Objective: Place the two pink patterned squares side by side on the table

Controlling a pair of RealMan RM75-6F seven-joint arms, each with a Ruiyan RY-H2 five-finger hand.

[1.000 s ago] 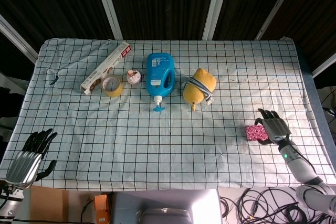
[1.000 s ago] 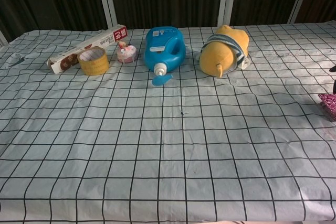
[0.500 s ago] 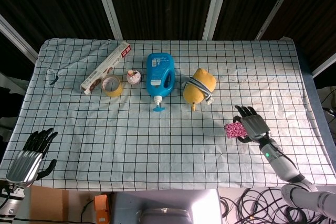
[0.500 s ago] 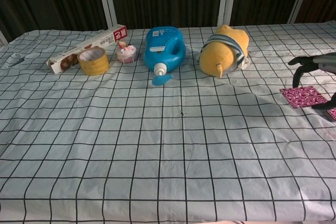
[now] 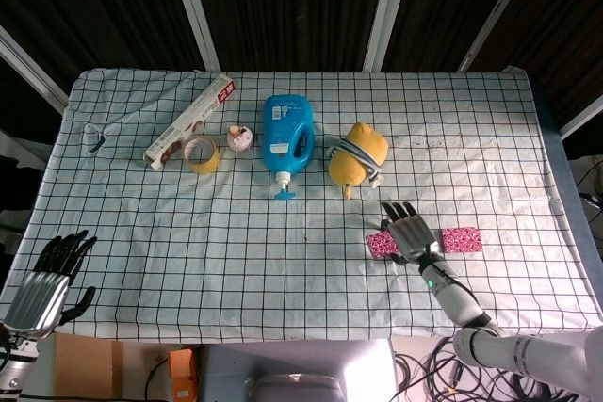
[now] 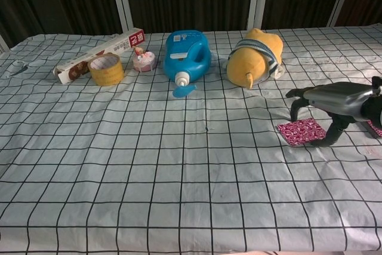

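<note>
One pink patterned square (image 5: 379,246) (image 6: 300,131) lies flat on the checked cloth right of centre. My right hand (image 5: 409,229) (image 6: 335,101) arches over it and is letting it go. The other pink patterned square (image 5: 462,239) lies flat on the cloth just to the right of that hand; in the chest view only a sliver (image 6: 376,127) shows at the right edge. My left hand (image 5: 41,285) hangs by the table's near-left corner, fingers apart, holding nothing.
Along the far side lie a long box (image 5: 189,120), a tape roll (image 5: 201,153), a small pink cup (image 5: 240,137), a blue detergent bottle (image 5: 287,133) and a yellow plush toy (image 5: 356,155). The checked tablecloth (image 5: 236,242) covers the table.
My right hand has moved left across the cloth with one pink square, away from the right edge. The other square has stayed where the hand started. The left hand has barely moved.
</note>
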